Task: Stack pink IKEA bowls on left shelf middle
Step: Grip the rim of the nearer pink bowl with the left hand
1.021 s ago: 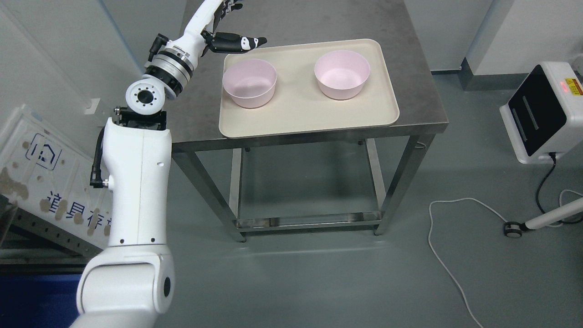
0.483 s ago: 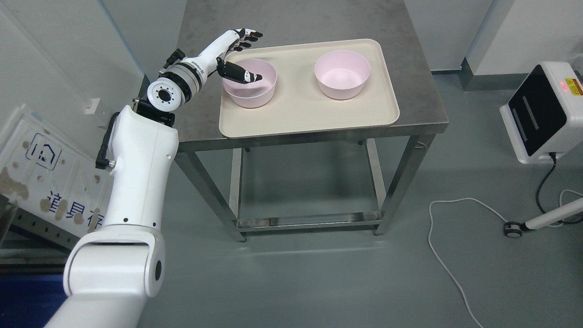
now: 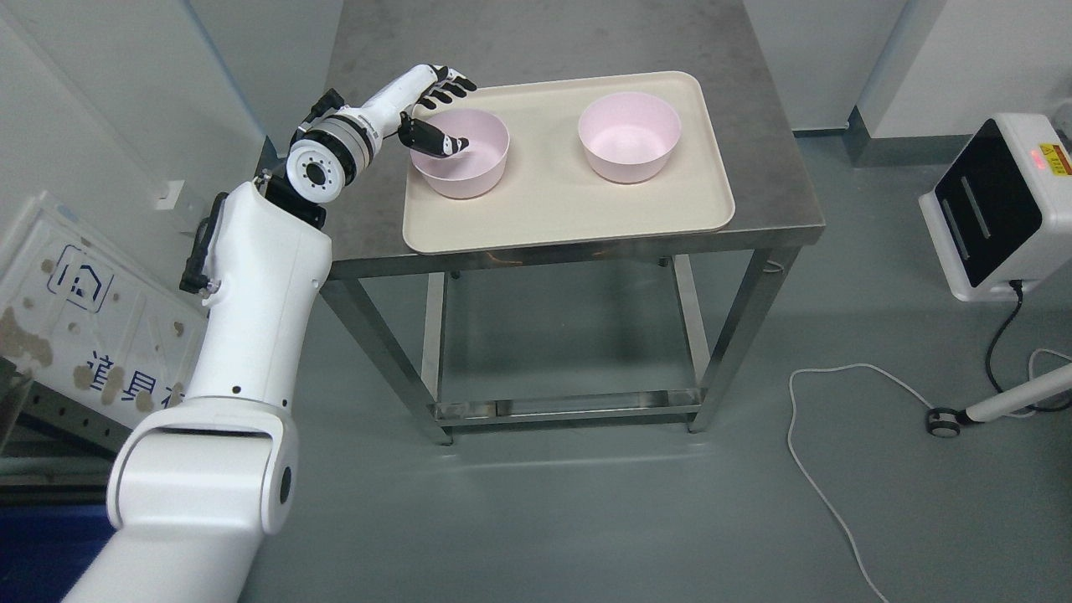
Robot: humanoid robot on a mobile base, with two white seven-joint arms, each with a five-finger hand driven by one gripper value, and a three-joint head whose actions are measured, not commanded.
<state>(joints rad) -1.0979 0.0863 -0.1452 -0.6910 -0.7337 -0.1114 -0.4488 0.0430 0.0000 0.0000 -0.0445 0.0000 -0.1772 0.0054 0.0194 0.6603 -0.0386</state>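
Bright, even overhead light w/ soft shadows under the table (image 3: 779, 222), faint sheen on the floor (image 3: 586, 519), mild blur on the arm (image 3: 251, 335) at lower left, rest sharp, no obvious edge distortion.

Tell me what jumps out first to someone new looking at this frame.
The big white left arm rising from the lower left, its left hand at the left pink bowl, thumb dipped inside the rim and fingers behind it. Next, the right pink bowl on the same beige tray, atop a steel table.

Two pink bowls (image 3: 459, 152) (image 3: 629, 136) (upright, apart).
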